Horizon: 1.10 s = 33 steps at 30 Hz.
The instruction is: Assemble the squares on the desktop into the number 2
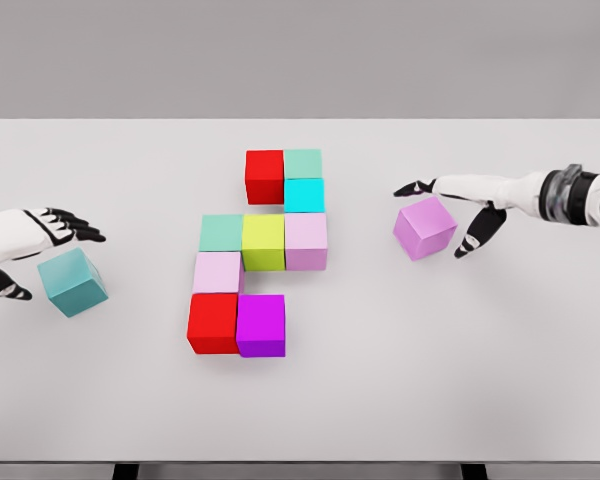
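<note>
We see a partly built figure of coloured cubes at the middle of the white table [100, 400], with two loose cubes waiting at either side. The figure runs from a red cube [264, 176] and mint cube [303, 163] at the top, through a cyan cube [304, 195], down to a middle row of a green cube [221, 232], a yellow cube [263, 243] and a lilac cube [306, 241], then a pale pink cube [217, 271], a second red cube [213, 322] and a magenta cube [261, 325].

Our right hand [467, 205] hovers over the loose violet cube [424, 227], fingers spread and holding nothing; the fingers reach past the cube's far left corner, the thumb hangs just beside its right face. We cannot tell whether any fingertip touches it.

Our left hand [35, 245] is likewise spread wide and empty, its fingers just above the far edge of the teal cube [72, 282], its thumb low at the cube's left.

We judge the cubes rigid, light and smooth-sided, likely to slip or twist under an uneven pinch. The surest hold looks to be thumb against one flat side, fingers on the opposite face, across the middle.
</note>
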{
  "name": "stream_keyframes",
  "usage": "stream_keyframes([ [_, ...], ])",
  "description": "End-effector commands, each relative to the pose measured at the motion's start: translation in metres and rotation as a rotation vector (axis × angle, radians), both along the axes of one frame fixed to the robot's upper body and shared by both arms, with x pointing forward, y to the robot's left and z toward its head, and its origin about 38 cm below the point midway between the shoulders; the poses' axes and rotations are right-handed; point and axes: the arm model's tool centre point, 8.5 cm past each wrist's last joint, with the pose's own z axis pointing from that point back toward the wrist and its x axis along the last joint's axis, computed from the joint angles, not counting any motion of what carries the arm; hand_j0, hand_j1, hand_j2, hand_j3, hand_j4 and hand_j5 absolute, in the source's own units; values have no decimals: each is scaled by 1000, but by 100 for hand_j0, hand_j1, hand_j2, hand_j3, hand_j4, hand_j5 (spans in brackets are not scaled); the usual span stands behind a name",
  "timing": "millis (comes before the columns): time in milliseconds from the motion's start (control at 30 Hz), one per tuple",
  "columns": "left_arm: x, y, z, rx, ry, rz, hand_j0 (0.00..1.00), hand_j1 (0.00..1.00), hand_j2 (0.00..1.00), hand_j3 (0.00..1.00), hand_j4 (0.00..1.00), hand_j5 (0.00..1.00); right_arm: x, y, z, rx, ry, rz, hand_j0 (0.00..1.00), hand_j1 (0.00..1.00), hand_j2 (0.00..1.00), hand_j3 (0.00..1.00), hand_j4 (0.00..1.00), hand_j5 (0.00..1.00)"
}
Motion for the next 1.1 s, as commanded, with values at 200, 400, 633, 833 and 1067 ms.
stream_keyframes([
  [200,1,0,-15,1,20,11,100,100,100,100,100,100,2,5,-2,-2,-1,4,100,100,100,100,100,100],
  [400,1,-1,-16,-1,19,11,100,100,100,100,100,100,1,8,1,-4,-11,23,96,96,96,96,96,96],
  [633,2,-4,-20,24,13,0,100,100,100,100,100,100,-3,16,4,-2,-18,48,95,95,95,95,95,95],
  [833,2,-3,-20,25,13,2,100,100,100,100,100,100,-3,13,2,-8,-14,48,95,95,95,95,95,95],
  [1067,3,-4,-24,17,17,8,100,100,100,100,100,100,-4,13,3,-7,-18,55,91,91,91,91,91,91],
])
